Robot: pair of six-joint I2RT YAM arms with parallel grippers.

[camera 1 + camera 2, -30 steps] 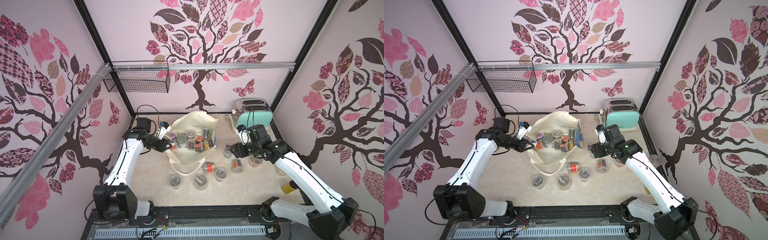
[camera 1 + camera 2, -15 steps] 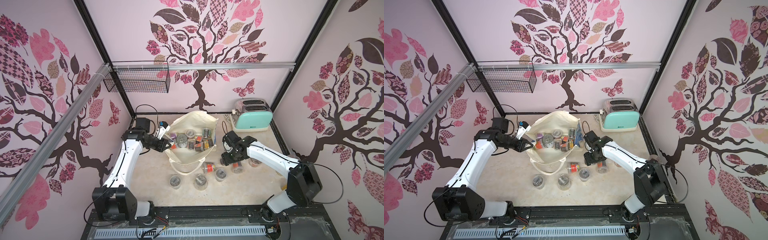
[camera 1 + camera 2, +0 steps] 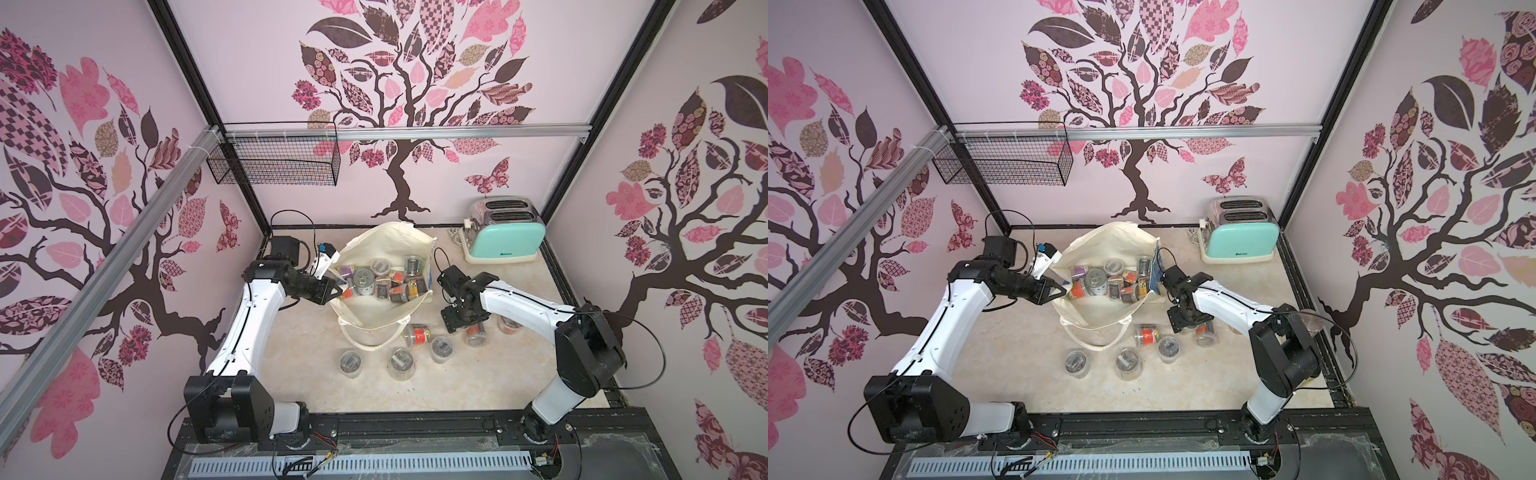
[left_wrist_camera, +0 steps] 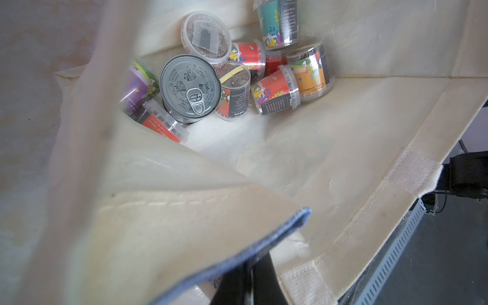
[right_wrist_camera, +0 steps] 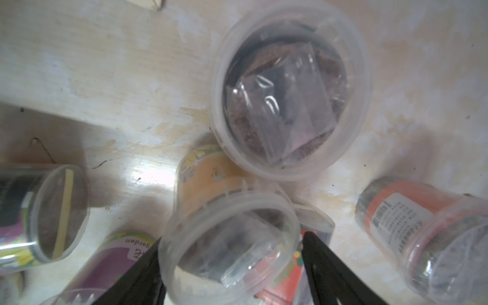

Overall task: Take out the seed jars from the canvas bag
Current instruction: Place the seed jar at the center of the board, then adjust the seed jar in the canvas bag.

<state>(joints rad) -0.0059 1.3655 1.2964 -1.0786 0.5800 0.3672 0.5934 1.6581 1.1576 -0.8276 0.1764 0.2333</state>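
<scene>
Cream canvas fills the middle of the tabletop (image 3: pixel 299 365): the canvas bag (image 3: pixel 376 320) is slumped wide open, its strap handles draped toward the robot's side. Back right, well apart from it, stands a mint-green toaster (image 3: pixel 505 245).

Now the arms. The left gripper (image 4: pixel 249 274) is at the bag's left lip, and its jaws are pinched tight on the blue-edged rim. The right gripper (image 5: pixel 231 237) hangs low over the table just right of the bag. Its jaws are spread to either side of an orange-labelled jar (image 5: pixel 208 179), which lies tilted on top of other jars. A sliver of gap shows beside one finger, so that's no clamp.

Inside the bag, a silver pull-ring can (image 4: pixel 190 88) sits in a heap of seed jars (image 4: pixel 276 92) with red, orange, purple and teal labels, all piled at the far end. Out on the table lie the loose jars (image 3: pixel 401 363), scattered in front of the bag and to its right, some upright and some on their sides.
</scene>
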